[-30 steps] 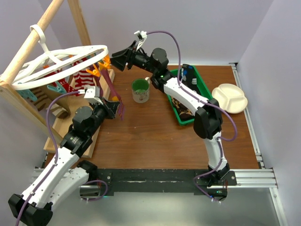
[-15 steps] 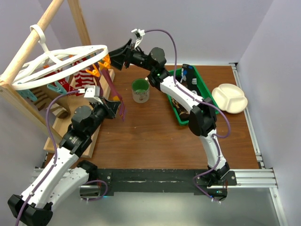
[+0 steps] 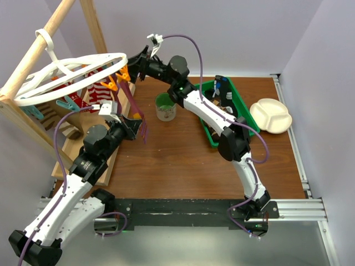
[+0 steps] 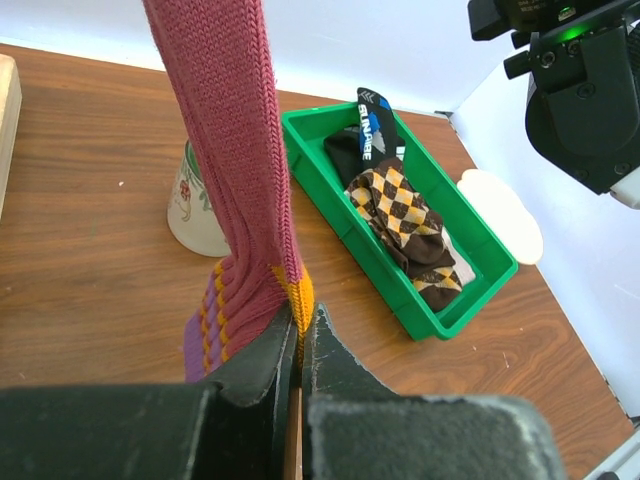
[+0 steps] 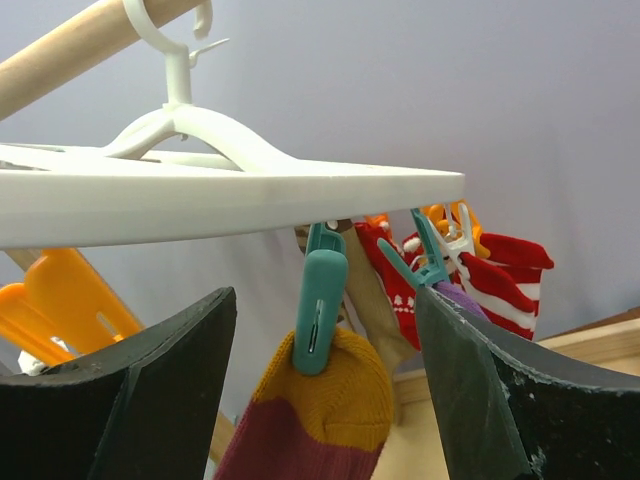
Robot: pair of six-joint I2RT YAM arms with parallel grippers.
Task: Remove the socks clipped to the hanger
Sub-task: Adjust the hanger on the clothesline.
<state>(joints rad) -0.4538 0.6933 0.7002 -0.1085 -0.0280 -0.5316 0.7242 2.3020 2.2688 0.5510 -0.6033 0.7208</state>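
The white oval hanger (image 3: 83, 60) hangs from the wooden pole, and its rim crosses the right wrist view (image 5: 200, 200). A maroon sock with a yellow toe (image 3: 133, 105) hangs from a teal clip (image 5: 320, 320) and stretches down. My left gripper (image 3: 141, 126) is shut on its striped lower end (image 4: 235, 150), as the left wrist view (image 4: 298, 315) shows. My right gripper (image 3: 133, 69) is open, with its jaws on either side of the teal clip and the yellow toe (image 5: 322, 295). Red-and-white striped socks (image 3: 99, 91) (image 5: 500, 275) hang behind on orange clips.
A green bin (image 3: 241, 105) holding an argyle sock (image 4: 400, 215) and dark socks sits to the right. A green-lined mug (image 3: 165, 106) stands mid-table. A white divided plate (image 3: 270, 115) lies far right. The wooden pole frame (image 3: 33, 52) and its base (image 3: 105, 160) stand at the left.
My right gripper has moved left and closer to the hanger, so its jaws now sit around the teal clip. The left gripper still holds the sock in the same place.
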